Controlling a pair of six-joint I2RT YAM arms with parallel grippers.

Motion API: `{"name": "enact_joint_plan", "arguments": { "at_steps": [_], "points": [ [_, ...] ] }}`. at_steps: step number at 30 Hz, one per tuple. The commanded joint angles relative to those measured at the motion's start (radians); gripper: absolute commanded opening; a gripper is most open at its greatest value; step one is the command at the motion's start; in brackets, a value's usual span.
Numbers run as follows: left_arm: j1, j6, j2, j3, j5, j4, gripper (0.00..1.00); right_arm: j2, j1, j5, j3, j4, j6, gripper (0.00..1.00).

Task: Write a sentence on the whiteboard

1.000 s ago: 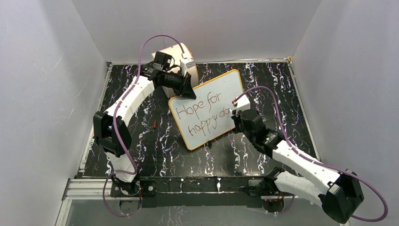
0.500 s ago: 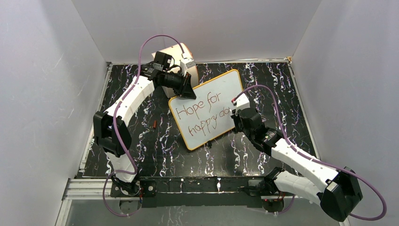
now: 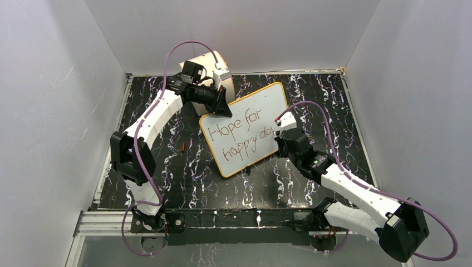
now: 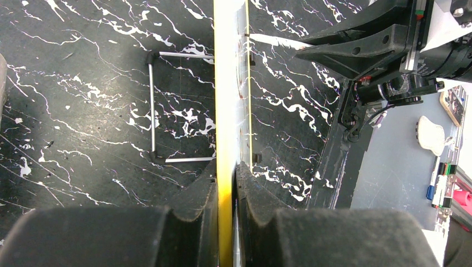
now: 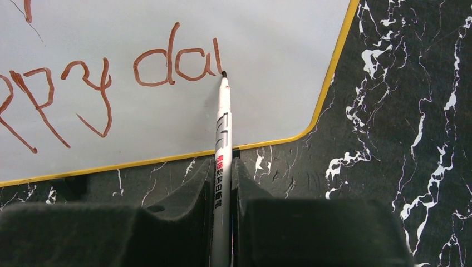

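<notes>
On the marbled table (image 3: 183, 178), left jaws pinch the whiteboard (image 3: 267, 100) edge while right jaws clamp a marker (image 5: 223, 122) touching the sentence (image 3: 231, 129).

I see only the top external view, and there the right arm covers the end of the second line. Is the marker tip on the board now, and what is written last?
Observer: In the right wrist view, the marker, clamped in the right gripper, appears to have its tip on the whiteboard. It is at the foot of a short stroke just after "da" in the sentence.
Operator: How does the left gripper hold the board? From above I see only its back.
Observer: The left wrist view shows the left gripper shut on the board's yellow rim, seen edge-on. A thin wire frame sticks out from one face of the board.
</notes>
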State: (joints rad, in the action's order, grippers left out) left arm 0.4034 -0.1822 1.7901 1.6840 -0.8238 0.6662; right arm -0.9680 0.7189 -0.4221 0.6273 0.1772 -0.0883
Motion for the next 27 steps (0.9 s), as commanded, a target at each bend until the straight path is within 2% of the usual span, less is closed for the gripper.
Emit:
{"name": "enact_joint_plan", "arguments": {
  "at_steps": [1, 15, 27],
  "points": [
    [0.037, -0.066, 0.022, -0.014, 0.049, 0.104, 0.0, 0.027, -0.016, -0.046, 0.028, -0.076, 0.001, 0.0],
    [0.037, -0.066, 0.022, -0.015, 0.049, 0.103, 0.0, 0.008, -0.041, -0.004, 0.066, -0.139, 0.038, 0.0],
    [0.037, -0.066, 0.02, -0.013, 0.049, 0.104, 0.0, -0.032, -0.043, 0.033, 0.073, -0.035, 0.005, 0.0]
  ]
}}
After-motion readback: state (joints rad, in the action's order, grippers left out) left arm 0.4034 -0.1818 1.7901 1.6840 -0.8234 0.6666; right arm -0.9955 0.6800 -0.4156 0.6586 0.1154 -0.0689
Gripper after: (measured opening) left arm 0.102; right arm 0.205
